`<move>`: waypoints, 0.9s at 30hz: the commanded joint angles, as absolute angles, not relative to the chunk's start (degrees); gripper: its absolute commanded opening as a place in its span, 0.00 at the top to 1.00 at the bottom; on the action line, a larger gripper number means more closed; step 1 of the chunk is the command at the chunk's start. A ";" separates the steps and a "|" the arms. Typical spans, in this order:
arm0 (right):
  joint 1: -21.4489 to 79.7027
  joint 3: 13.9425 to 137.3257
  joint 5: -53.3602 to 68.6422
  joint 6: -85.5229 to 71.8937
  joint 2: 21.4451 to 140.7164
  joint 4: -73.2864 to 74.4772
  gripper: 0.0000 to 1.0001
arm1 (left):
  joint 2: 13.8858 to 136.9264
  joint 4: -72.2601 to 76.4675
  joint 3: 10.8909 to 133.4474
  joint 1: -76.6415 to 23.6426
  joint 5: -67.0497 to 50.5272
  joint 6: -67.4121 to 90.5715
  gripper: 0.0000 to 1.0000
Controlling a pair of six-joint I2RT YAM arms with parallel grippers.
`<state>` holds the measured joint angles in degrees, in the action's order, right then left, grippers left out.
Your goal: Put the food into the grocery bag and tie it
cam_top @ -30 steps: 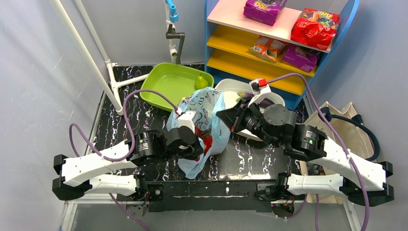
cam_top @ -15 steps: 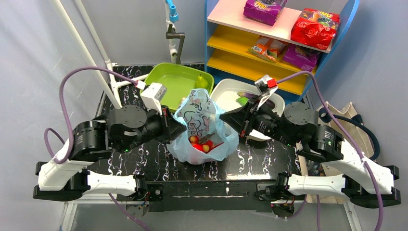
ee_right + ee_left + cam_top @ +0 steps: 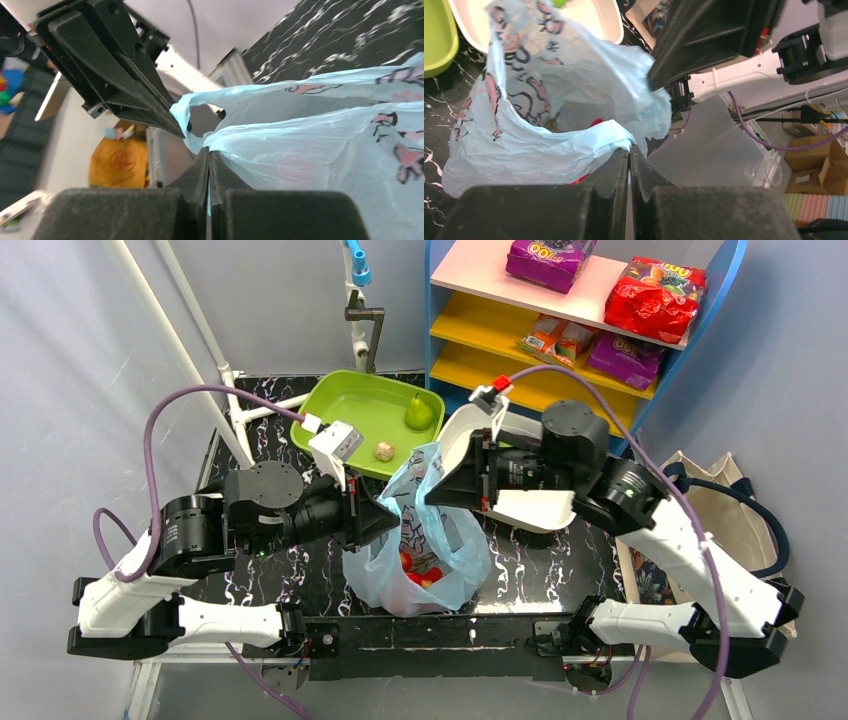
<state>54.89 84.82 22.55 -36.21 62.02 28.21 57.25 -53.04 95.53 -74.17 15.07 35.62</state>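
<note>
The light-blue grocery bag [image 3: 420, 540] with pink prints hangs between my two grippers at the table's front middle. Red food [image 3: 418, 570] lies inside at its bottom; a red bit shows in the left wrist view [image 3: 596, 121]. My left gripper [image 3: 392, 518] is shut on the bag's left handle [image 3: 594, 142]. My right gripper [image 3: 432, 492] is shut on the other handle [image 3: 240, 135]. The two grippers' tips are close together above the bag's mouth. In the right wrist view the left gripper's fingers [image 3: 145, 95] sit just beyond mine.
A green tray [image 3: 360, 410] with a green pear [image 3: 418, 413] and a small beige item [image 3: 382, 450] stands behind the bag. A white basin [image 3: 530, 505] lies under my right arm. A shelf with snack packs [image 3: 650, 295] stands at back right. A beige tote [image 3: 730, 510] is at right.
My right gripper swung left over the bag, pulling its handle toward the left gripper. The bag's mouth narrowed and its top rose. The left gripper rose.
</note>
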 commanded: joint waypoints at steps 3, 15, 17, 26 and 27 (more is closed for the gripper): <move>51.88 83.95 47.11 -44.63 68.18 18.06 0.99 | 54.45 -48.53 91.88 -74.44 10.73 35.02 0.98; 51.86 80.12 63.03 -58.81 76.32 2.52 0.99 | 49.83 -47.62 87.43 -74.44 11.23 34.70 0.90; 51.86 79.37 63.42 -61.81 77.67 0.61 0.99 | 49.20 -47.21 86.67 -74.47 11.18 34.64 0.90; 51.92 79.51 61.70 -66.97 82.14 -5.79 0.99 | 48.62 -45.46 86.26 -74.44 9.90 34.03 0.88; 51.98 79.42 62.06 -68.64 82.58 -7.73 0.99 | 48.54 -45.67 86.04 -74.44 10.24 34.04 0.88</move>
<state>52.03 78.19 60.64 -63.51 81.52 0.75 48.84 -47.18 86.70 -74.22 10.63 35.07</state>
